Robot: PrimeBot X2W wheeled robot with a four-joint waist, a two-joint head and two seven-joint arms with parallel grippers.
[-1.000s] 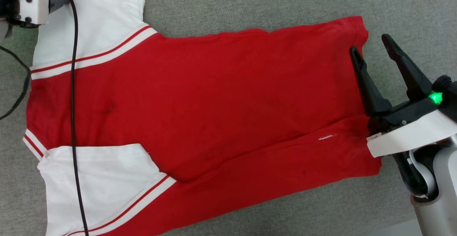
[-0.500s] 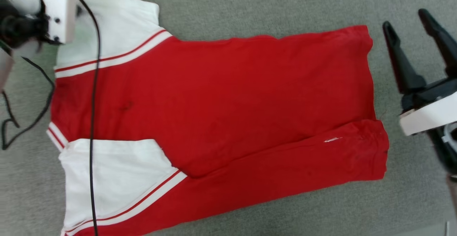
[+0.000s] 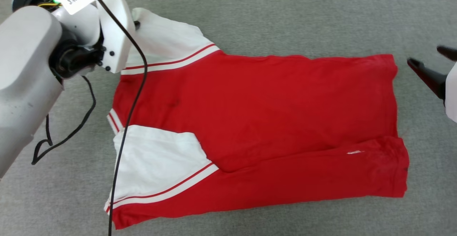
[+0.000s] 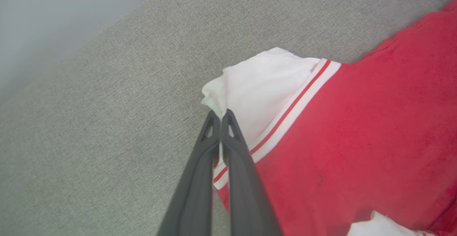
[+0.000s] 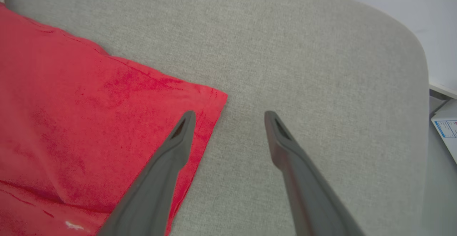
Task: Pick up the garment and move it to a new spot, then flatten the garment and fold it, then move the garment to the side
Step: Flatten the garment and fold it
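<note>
The garment point(image 3: 271, 114), a red jersey T-shirt with white sleeves, is laid out lengthwise on a grey fabric surface point(image 3: 285, 14), its collar end to the left and its hem point(image 3: 395, 96) to the right. It is spread nearly flat. Along the near edge a long red band point(image 3: 303, 182) is seen turned over onto the body, and the near sleeve point(image 3: 157, 157) is laid inward on top of the red cloth. The first lengthwise fold is therefore judged to be done.

The far sleeve point(image 3: 167, 43) is not yet folded in. Its outer corner is lifted slightly and is pinched by the left gripper point(image 4: 220, 114), whose jaws are pressed together on the white cloth. A black cable point(image 3: 125, 121) is draped from that arm across the left part of the shirt.

The right gripper point(image 5: 230, 114) is held at the far right corner of the hem with its jaws spread wide and nothing between them. The cloth is not touched by either finger.

The folding is judged to be about half done: the far side is left to be brought over, then a crosswise fold, then the move to the side.
</note>
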